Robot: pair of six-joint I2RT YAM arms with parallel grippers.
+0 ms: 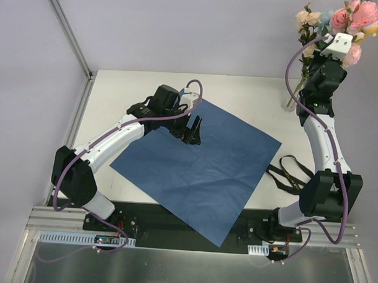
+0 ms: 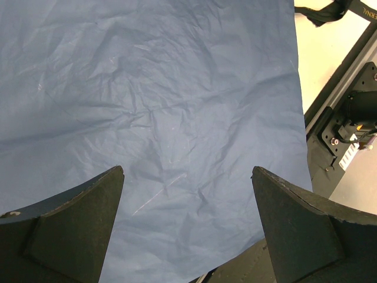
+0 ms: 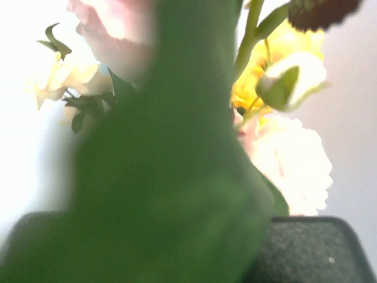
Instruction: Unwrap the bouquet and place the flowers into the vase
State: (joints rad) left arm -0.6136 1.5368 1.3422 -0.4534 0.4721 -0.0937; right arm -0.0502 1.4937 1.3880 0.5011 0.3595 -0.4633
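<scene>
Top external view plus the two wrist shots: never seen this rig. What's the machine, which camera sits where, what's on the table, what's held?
Two robot arms, bolted at the near edge of a table. The top view looks down from above and behind them; the other two come from a camera on each wrist. A blue paper sheet lies spread flat on the table, a black ribbon to its right. The left end effector hangs open above the paper, holding nothing. The right end effector is shut on the stems of the flowers, up at the far right corner; its own view is mostly blurred stem and blooms.
</scene>
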